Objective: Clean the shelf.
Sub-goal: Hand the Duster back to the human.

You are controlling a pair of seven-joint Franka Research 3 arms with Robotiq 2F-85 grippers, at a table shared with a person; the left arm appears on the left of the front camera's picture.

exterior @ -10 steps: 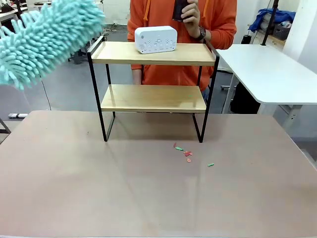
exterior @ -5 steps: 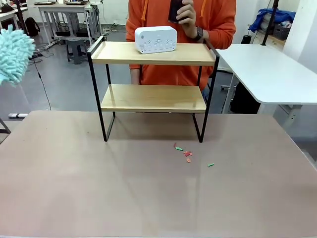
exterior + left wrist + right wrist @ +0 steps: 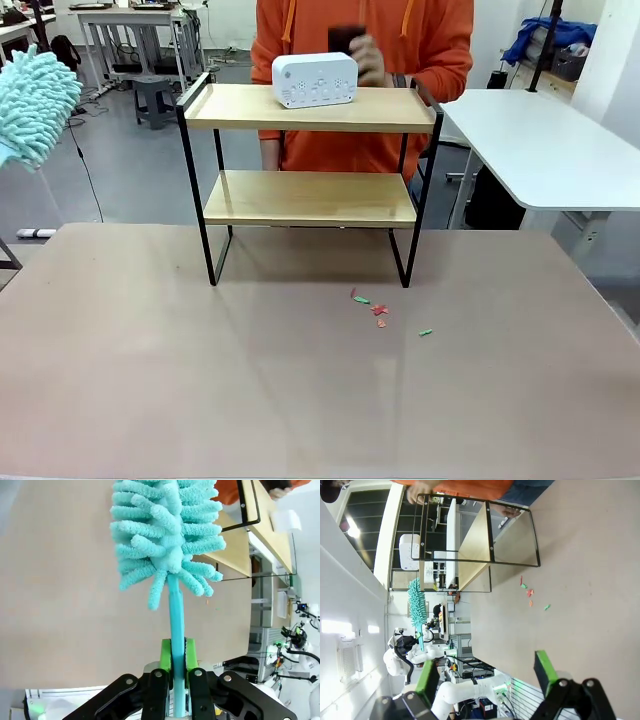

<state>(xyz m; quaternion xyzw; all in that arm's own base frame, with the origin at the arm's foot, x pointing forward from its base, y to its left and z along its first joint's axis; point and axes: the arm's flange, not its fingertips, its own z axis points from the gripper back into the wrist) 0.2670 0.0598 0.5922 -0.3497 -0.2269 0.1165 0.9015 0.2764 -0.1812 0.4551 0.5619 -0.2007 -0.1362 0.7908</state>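
Before me the table (image 3: pixel 150 380) carries the shelf (image 3: pixel 310 198) at twelve o'clock, with coloured scraps (image 3: pixel 378 311) at its five. A white box (image 3: pixel 314 80) sits on its top board.

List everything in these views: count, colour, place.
shelf: one, light wood in a black frame, far middle of the table
box: one, white, on the shelf's top tier
scraps: a few, red and green, on the table in front of the shelf
duster: one, teal, raised at the left
table: one, tan, under the shelf
side table: one, white, far right
person: one, orange hoodie, behind the shelf
left gripper: black, green pads, shut on the duster
right gripper: black, green pads, open
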